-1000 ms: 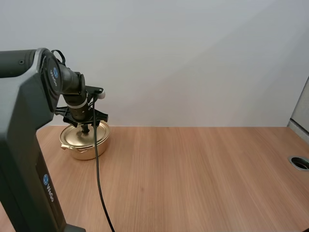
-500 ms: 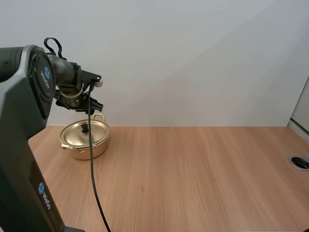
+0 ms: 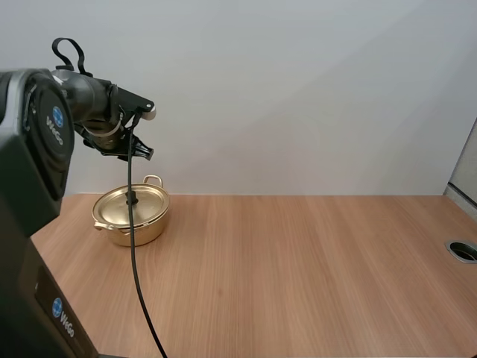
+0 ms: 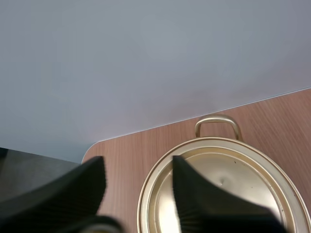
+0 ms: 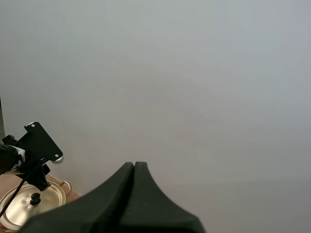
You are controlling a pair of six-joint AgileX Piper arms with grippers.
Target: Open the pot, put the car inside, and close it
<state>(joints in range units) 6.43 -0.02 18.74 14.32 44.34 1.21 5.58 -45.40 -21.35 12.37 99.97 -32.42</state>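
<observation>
Gleaming gold pot (image 3: 123, 233), lid (image 3: 153, 200) on with black knob (image 5: 35, 198); left fingers (image 4: 209, 204) spread, right fingers (image 5: 131, 204) pressed together.

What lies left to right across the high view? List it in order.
pot with its lid on → round hole in the table. The left gripper hangs over the pot, so it is left out.

pot (image 4: 218, 141) cut off at frame edge, partly hidden behind left gripper (image 4: 137, 167) finger; contents hidden under lid (image 4: 233, 179).
</observation>
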